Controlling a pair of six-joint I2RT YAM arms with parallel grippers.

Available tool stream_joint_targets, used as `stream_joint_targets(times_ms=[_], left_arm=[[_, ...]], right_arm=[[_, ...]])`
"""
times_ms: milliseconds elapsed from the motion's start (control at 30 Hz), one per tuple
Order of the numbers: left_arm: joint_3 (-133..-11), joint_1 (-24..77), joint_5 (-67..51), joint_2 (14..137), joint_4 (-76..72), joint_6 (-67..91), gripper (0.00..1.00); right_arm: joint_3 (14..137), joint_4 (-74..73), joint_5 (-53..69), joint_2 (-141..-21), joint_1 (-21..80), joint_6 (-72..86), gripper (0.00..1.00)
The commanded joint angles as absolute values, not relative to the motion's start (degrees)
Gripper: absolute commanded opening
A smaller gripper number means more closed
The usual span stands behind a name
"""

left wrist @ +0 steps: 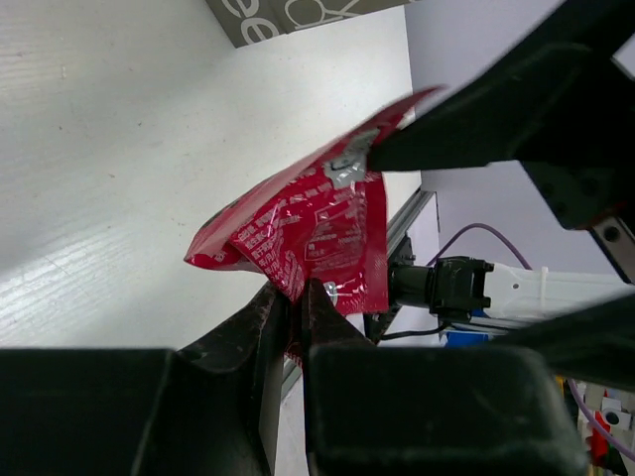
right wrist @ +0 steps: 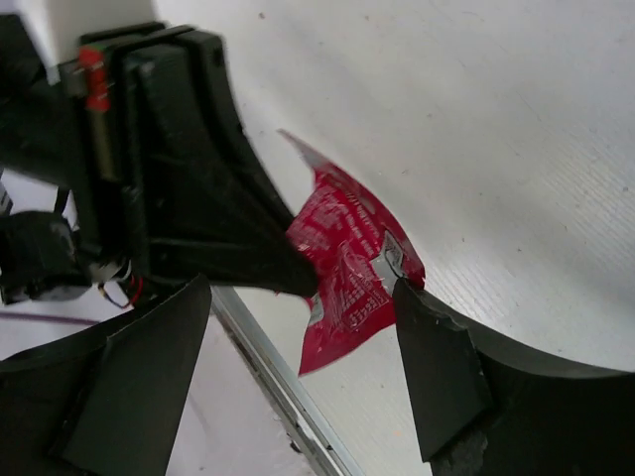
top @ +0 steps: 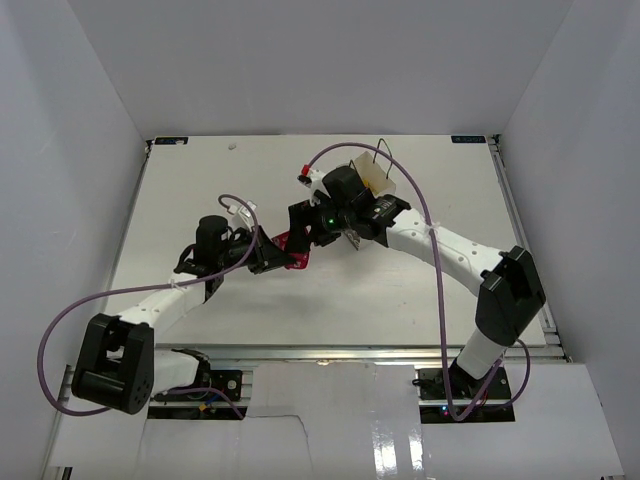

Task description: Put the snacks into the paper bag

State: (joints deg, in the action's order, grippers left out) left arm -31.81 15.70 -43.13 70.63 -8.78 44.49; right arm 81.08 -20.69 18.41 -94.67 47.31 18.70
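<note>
1. The left end effector [left wrist: 296, 297] is closed tight on the lower edge of the red-pink snack packet [left wrist: 317, 233], over the middle of the worktop [top: 200, 190].
2. The right end effector [right wrist: 303, 288] is spread wide around the packet's other end; one finger [right wrist: 437, 367] appears to touch its corner.
3. The paper bag [top: 372, 180] stands just behind the right wrist, partly hidden.

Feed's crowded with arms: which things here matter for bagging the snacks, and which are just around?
For the job:
red snack packet
paper bag
left gripper, shut on the packet
right gripper, open

Just there:
purple cables
table
</note>
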Motion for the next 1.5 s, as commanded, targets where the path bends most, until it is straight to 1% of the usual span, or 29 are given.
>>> stream_joint_targets(times_ms=[0, 133, 167, 267, 400, 500, 567, 600, 633, 733, 833, 933, 1067, 1267, 1333, 1367, 1400, 1467], left_arm=[[-30.41, 16.70, -41.93, 67.16, -10.20, 46.32, 0.08], [-29.44, 17.14, -41.22, 64.95, -10.28, 47.20, 0.08], [-29.36, 17.23, -41.13, 64.60, -10.37, 47.37, 0.08], [-29.18, 17.31, -40.87, 63.90, -10.28, 47.46, 0.08], [-27.60, 17.31, -39.73, 63.37, -10.37, 47.55, 0.09], [-26.90, 17.31, -39.11, 63.46, -10.37, 47.55, 0.09], [-26.98, 17.31, -38.76, 63.54, -10.37, 47.55, 0.09], [-27.16, 17.23, -38.76, 63.63, -10.37, 47.46, 0.09], [-27.59, 17.23, -38.93, 63.89, -10.37, 47.20, 0.09], [-28.65, 17.23, -39.99, 64.69, -10.46, 46.67, 0.09], [-29.53, 17.31, -41.31, 64.78, -10.72, 46.41, 0.09], [-29.62, 17.23, -42.62, 63.81, -10.99, 46.41, 0.09], [-29.44, 17.23, -43.94, 62.14, -11.69, 46.93, 0.09], [-29.53, 17.40, -45.61, 60.47, -13.01, 47.90, 0.11], [-29.53, 17.31, -46.40, 60.47, -13.44, 47.99, 0.11], [-29.53, 17.31, -46.67, 60.47, -13.71, 47.90, 0.12], [-29.36, 17.31, -46.84, 60.56, -13.88, 47.90, 0.13], [-29.27, 17.40, -47.46, 60.82, -14.76, 48.08, 0.18]], right_arm=[[83.67, -18.72, 12.05, -96.06, 47.55, 28.12, 0.80], [83.76, -18.28, 11.69, -96.68, 47.46, 28.04, 0.73], [82.89, -17.93, 11.95, -96.77, 47.46, 28.12, 0.68], [81.65, -17.75, 11.95, -96.16, 47.46, 27.95, 0.65], [81.91, -16.35, 12.84, -92.91, 47.46, 22.25, 0.64], [82.35, -16.00, 8.64, -91.06, 47.55, 16.10, 0.66], [81.74, -16.00, 5.73, -90.44, 47.63, 13.64, 0.70], [81.30, -15.91, 4.06, -90.44, 47.55, 13.36, 0.72], [80.86, -15.82, 3.78, -90.27, 47.55, 13.36, 0.79], [78.14, -15.12, 5.97, -90.17, 47.64, 14.67, 0.87], [76.38, -14.15, 8.52, -91.05, 47.55, 16.43, 0.88], [77.16, -13.62, 9.23, -92.63, 47.55, 16.70, 0.88], [79.27, -13.54, 11.06, -94.74, 47.46, 16.87, 0.86], [79.28, -12.83, 17.12, -96.42, 47.20, 18.89, 0.73], [79.10, -12.39, 18.80, -96.50, 46.93, 19.16, 0.63], [79.10, -12.04, 21.07, -96.50, 46.76, 19.07, 0.56], [79.10, -11.69, 22.31, -96.50, 46.41, 19.07, 0.44], [79.19, -10.81, 25.12, -96.33, 45.62, 18.99, 0.32]])
